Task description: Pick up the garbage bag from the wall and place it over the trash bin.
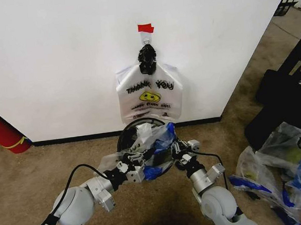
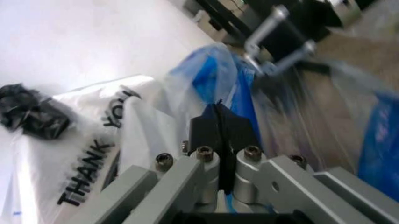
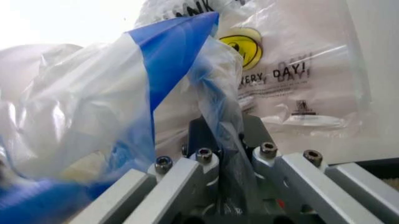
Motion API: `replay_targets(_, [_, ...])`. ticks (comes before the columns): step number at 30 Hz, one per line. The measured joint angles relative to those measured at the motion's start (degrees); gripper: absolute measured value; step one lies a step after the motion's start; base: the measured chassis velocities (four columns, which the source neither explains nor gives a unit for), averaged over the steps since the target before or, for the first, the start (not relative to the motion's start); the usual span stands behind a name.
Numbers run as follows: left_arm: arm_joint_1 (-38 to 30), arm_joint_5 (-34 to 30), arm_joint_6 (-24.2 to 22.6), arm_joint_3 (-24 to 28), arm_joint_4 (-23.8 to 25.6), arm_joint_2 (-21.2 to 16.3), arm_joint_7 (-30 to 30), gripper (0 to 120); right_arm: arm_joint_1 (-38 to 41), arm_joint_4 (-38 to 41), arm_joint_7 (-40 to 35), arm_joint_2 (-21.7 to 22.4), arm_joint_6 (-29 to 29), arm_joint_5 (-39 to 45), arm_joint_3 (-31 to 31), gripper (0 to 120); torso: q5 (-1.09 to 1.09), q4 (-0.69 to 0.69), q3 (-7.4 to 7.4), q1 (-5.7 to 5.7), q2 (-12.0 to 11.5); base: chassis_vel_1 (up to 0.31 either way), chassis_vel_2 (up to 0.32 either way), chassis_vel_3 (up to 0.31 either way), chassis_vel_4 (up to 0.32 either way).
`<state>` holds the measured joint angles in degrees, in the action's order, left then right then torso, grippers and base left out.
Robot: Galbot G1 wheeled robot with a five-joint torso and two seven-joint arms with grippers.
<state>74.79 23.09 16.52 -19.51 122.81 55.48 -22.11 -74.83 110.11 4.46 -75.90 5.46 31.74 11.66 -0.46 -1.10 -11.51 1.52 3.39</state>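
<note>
We worked on a tan carpeted floor (image 1: 49, 163) against the wall (image 1: 56, 57), white with a black baseboard, a red tape strip (image 1: 145, 28) above a small hook (image 1: 146, 37). Our left gripper (image 1: 136, 157) was clamped shut on a fold of the garbage bag (image 1: 158, 143), and our right gripper (image 1: 176, 151) pinched the bag's opposite edge, the blue-patched plastic stretched between them just above the trash bin (image 1: 125, 134). The bin stood at the baseboard, its black rim partly hidden by the bag. A white THANK YOU bag (image 1: 149, 94) hung on the wall just behind. Bulging clear bags (image 1: 282, 169) and a black case (image 1: 291, 89) lay to our right, a red cylinder (image 1: 2, 130) to our left.
</note>
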Motion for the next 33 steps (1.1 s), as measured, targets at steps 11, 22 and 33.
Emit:
replay_targets(11, [-0.37, -30.16, -11.34, -0.80, 4.58, -1.17, 8.58, 0, 0.01, -5.58, 8.65, 0.97, 5.02, -4.06, 3.49, 0, 0.01, 0.00, 0.00, 0.00, 0.00, 0.000, 0.000, 0.000, 0.000])
replay_targets(22, [-5.14, -34.68, -17.83, -1.36, -4.65, -1.53, 14.48, 0, -1.35, -8.03, 22.36, 2.78, 6.72, 2.09, 8.17, 0, -0.01, 0.00, 0.00, 0.00, 0.00, 0.000, 0.000, 0.000, 0.000])
replay_targets(33, [-8.62, -33.35, -14.53, 0.30, -11.27, -0.66, 9.46, 0, -1.51, -8.79, 35.21, 2.70, 6.74, 13.48, 9.66, 0, 0.00, -0.01, 0.00, 0.00, 0.00, 0.000, 0.000, 0.000, 0.000])
